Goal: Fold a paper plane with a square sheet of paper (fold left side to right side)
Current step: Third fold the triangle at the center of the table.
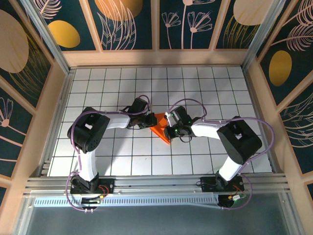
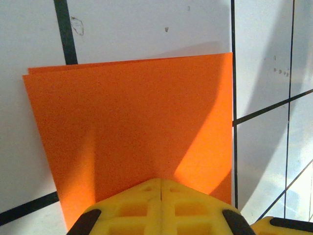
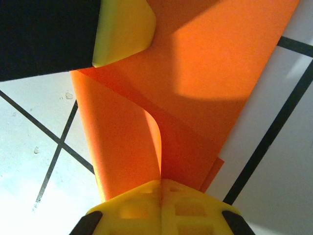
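Orange square sheet of paper (image 1: 160, 131) is the worry here, so begin at the right tool (image 3: 160, 188). Its fingers are pressed together on a lifted layer of the sheet, which curls up from the desk (image 1: 195, 88) into the pinch. Across from it the left tool (image 2: 160, 196) is also pressed shut, its tip on the flat part of the sheet. It looks to be pinning the sheet down, though I cannot tell whether a layer is caught between its fingers. The sheet lies already doubled near the middle of the desk, between the two tools.

The main risk, as I judge it, is a crooked crease. In the left wrist view the two layers do not quite match along the far edge. Carrying the curl across from there would set that skew into the fold.

If the left tool's pressure is light, the pull could drag the whole sheet sideways. Thin paper may also slide out of the pinch, or tear where it bends sharply. The tools sit very near each other, so a sweeping move could bring them into contact.
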Tool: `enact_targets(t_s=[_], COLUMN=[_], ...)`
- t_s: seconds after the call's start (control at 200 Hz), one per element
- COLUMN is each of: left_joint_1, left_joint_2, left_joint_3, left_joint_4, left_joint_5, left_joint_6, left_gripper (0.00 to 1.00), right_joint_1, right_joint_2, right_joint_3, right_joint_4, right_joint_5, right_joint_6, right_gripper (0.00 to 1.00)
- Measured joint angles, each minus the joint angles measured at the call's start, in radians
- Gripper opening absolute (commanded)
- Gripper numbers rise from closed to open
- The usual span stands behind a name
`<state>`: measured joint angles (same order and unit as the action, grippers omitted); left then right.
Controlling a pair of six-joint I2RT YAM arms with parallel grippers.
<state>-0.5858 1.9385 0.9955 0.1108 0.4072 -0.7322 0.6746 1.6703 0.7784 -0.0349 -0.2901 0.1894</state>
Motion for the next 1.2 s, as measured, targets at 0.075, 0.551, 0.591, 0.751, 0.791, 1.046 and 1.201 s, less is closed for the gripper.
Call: enact_targets(t_s=[0.075,0.551,0.591,0.751,0.791,1.046,1.201], left_joint_1=[0.000,0.000,0.000,0.000,0.000,0.000,0.000], left_joint_2=[0.000,0.000,0.000,0.000,0.000,0.000,0.000], left_joint_3=[0.000,0.000,0.000,0.000,0.000,0.000,0.000], left_joint_4=[0.000,0.000,0.000,0.000,0.000,0.000,0.000], left_joint_5=[0.000,0.000,0.000,0.000,0.000,0.000,0.000], left_joint_6=[0.000,0.000,0.000,0.000,0.000,0.000,0.000], left_gripper=[0.00,0.00,0.00,0.00,0.00,0.00,0.03], right_joint_1=[0.000,0.000,0.000,0.000,0.000,0.000,0.000], right_joint_2=[0.000,0.000,0.000,0.000,0.000,0.000,0.001], right_joint_3=[0.000,-0.002,-0.002,-0.002,-0.002,-0.002,-0.002], right_joint_4=[0.000,0.000,0.000,0.000,0.000,0.000,0.000], right_joint_5=[-0.005,-0.029,-0.029,-0.024,-0.024,-0.023,-0.023], right_joint_6=[0.000,0.000,0.000,0.000,0.000,0.000,0.000], right_gripper=[0.00,0.00,0.00,0.00,0.00,0.00,0.00])
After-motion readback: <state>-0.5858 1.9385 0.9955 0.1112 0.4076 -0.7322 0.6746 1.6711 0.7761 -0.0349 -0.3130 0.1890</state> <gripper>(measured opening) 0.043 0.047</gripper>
